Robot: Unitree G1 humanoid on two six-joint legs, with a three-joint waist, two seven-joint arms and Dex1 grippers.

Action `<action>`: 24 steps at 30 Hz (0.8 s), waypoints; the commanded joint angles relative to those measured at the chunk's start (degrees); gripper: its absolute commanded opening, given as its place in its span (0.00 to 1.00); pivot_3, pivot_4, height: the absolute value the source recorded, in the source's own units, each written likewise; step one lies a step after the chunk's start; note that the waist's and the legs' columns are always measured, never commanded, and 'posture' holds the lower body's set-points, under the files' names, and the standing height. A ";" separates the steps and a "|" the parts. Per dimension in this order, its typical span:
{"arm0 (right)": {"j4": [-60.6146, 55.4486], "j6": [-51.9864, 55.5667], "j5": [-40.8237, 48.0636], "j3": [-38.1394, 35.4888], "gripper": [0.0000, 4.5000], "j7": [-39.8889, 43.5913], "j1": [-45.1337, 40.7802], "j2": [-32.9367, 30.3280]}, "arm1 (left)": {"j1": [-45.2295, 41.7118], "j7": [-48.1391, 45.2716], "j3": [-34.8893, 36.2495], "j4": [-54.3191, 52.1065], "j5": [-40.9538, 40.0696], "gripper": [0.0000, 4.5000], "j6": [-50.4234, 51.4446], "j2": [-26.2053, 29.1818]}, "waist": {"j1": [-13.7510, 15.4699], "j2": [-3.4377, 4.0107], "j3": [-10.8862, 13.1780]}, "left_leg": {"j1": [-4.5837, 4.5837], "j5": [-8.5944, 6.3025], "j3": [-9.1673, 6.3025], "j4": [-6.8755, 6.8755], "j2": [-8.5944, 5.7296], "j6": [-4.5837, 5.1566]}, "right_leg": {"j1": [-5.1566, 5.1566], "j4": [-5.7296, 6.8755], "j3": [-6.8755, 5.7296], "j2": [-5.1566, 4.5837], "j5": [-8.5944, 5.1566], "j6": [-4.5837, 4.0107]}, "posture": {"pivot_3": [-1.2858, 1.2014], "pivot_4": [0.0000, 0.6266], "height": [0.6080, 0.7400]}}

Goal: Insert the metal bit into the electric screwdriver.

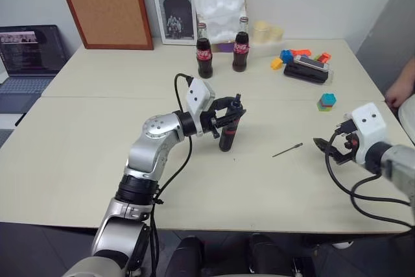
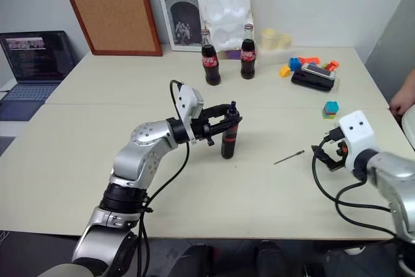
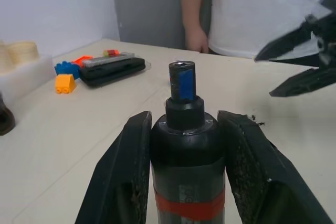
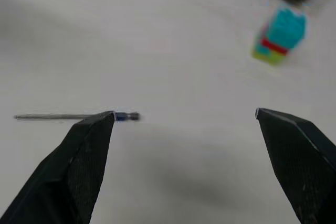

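Close-up, left pincer (image 3: 184,150) clamps the electric screwdriver (image 3: 185,145) — right pincer (image 4: 184,116) gapes wide near the metal bit (image 4: 63,116).

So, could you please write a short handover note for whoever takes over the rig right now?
Left gripper: shut on the electric screwdriver, held near upright over the table.
Right gripper: open, empty, hovering beside the metal bit.
The bit lies loose on the table, between the screwdriver and the right gripper.
Done: screwdriver picked up.
Left: grasp the bit, bring it to the screwdriver's socket and insert it.
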 commanded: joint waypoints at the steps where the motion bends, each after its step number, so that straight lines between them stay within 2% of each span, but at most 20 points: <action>1: 5.60 -18.05 -4.54 6.77 1.00 12.75 -1.26 -6.63 | -1.59 -1.37 0.57 -3.49 -2.86 0.37 5.35 2.01 | -0.18 -0.13 -0.06 | -0.04 -0.01 0.01 0.00 0.05 0.01 | 0.02 -0.12 -0.01 0.02 0.01 0.01 | 0.52 0.24 1.00; 6: 15.28 -34.99 -9.08 17.50 1.00 26.93 -10.22 -8.11 | 0.39 -1.70 1.39 -6.57 -5.15 0.37 8.40 3.61 | -0.74 -0.11 0.03 | -0.20 -0.06 0.19 0.04 0.04 -0.02 | -0.06 -0.36 0.14 -0.05 0.00 0.06 | 0.52 0.24 1.00; 9: 24.14 -43.50 -13.86 24.92 1.00 33.35 -18.25 -4.69 | 3.07 -2.08 0.84 -8.43 -4.77 0.37 8.36 5.12 | -0.75 -0.12 0.04 | -0.19 -0.06 0.14 0.03 0.06 -0.03 | -0.05 -0.35 0.10 -0.05 -0.01 0.06 | 0.52 0.24 1.00; 18: 52.64 -65.53 -25.80 35.04 1.00 41.80 -35.23 3.13 | 4.93 -1.33 0.41 -11.14 -5.41 0.37 9.22 5.60 | 0.07 -0.15 0.05 | -0.14 -0.05 0.10 0.08 0.06 -0.05 | 0.00 -0.29 0.10 -0.15 0.01 0.03 | 0.52 0.24 1.00; 24: 70.75 -79.32 -34.79 40.69 1.00 43.31 -44.97 6.56 | 5.03 -0.98 0.11 -11.64 -5.72 0.37 9.50 5.71 | -0.11 -0.15 0.05 | -0.13 -0.06 0.12 0.04 0.02 -0.06 | -0.01 -0.33 0.10 -0.17 0.18 -0.25 | 0.52 0.24 1.00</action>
